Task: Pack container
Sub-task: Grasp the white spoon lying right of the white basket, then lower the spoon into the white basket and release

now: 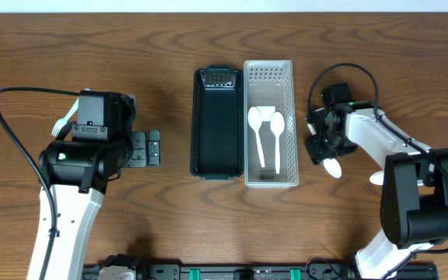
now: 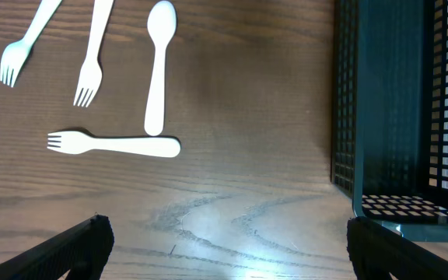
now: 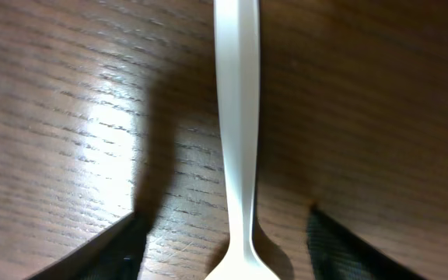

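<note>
A black basket [image 1: 218,159] and a white mesh basket [image 1: 269,180] stand side by side at the table's centre. Two white spoons [image 1: 266,132] lie in the white basket. My right gripper [image 1: 320,152] is open, low over the table right of the white basket. A white spoon [image 3: 238,117] lies on the wood between its fingers [image 3: 224,216], untouched; its bowl shows in the overhead view [image 1: 332,166]. My left gripper [image 1: 150,148] is open and empty [image 2: 228,227], left of the black basket [image 2: 387,101]. Three white forks [image 2: 115,145] and a white spoon [image 2: 158,66] lie ahead of it.
Another white utensil end [image 1: 376,178] peeks out by the right arm's base. The left-side forks and spoon are mostly hidden under my left arm in the overhead view. Bare wood lies between my left gripper and the black basket.
</note>
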